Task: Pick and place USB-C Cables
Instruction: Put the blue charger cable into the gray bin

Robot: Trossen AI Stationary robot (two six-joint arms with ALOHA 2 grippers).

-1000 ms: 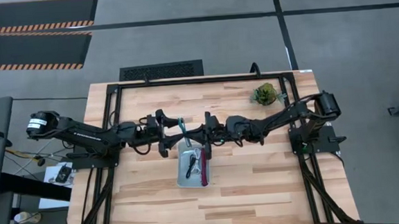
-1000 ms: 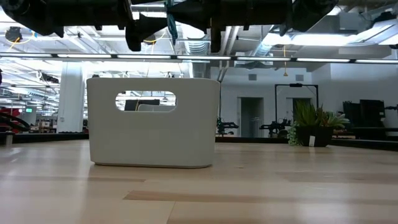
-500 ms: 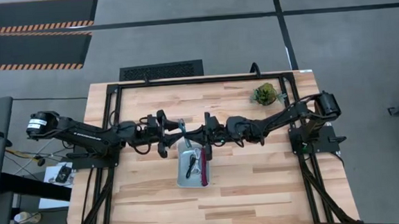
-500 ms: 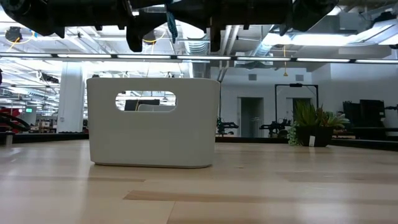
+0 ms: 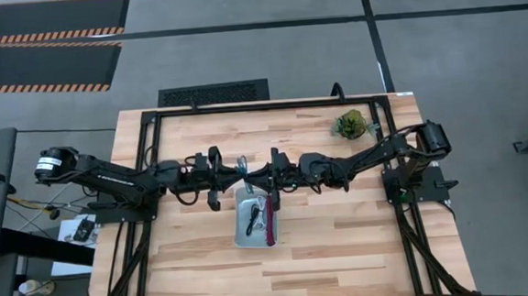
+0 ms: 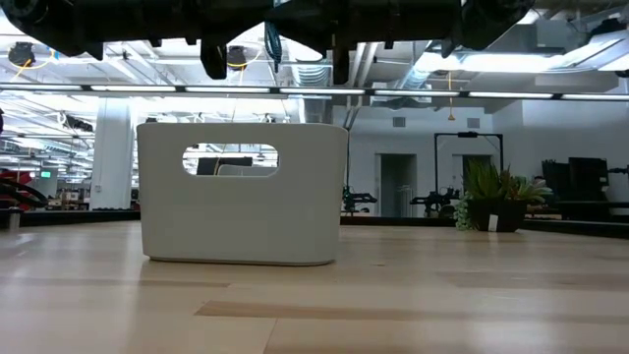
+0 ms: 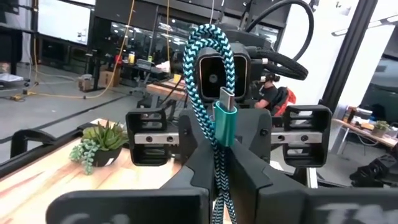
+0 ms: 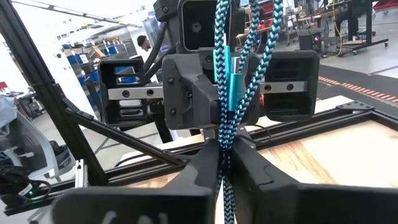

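A teal-blue braided USB-C cable (image 5: 242,164) hangs in the air above the far end of the pale grey tray (image 5: 251,233). My left gripper (image 5: 236,174) reaches in from the table's left and my right gripper (image 5: 264,175) from its right. They face each other and the left is shut on the cable, while the right is starting to open. In the left wrist view the cable's loop (image 7: 211,43) and teal plug (image 7: 225,121) stand past the fingers. A black cable (image 5: 251,219) and a maroon cable (image 5: 270,225) lie in the tray. My left gripper pinches the teal cable's bundled strands (image 7: 219,180) between its two fingers, below the plug. The fingers come in level from the table's left. The cable is lifted clear above the tray. My right gripper has the same bundle of strands (image 8: 222,155) between its two fingers, close on either side. These fingers come in level from the table's right, opposite the left gripper. The plugs (image 8: 231,87) stand past the fingertips.
The tray (image 6: 241,216) stands on the table's middle, its handled wall toward the near edge. A green plant tuft (image 5: 350,123) sits at the far right corner. Bare wood lies in front of the tray and on both sides of it.
My left gripper has shut on the teal cable, which my right gripper was holding. The cable has stayed in the air above the tray's far end. Neither arm has moved away.
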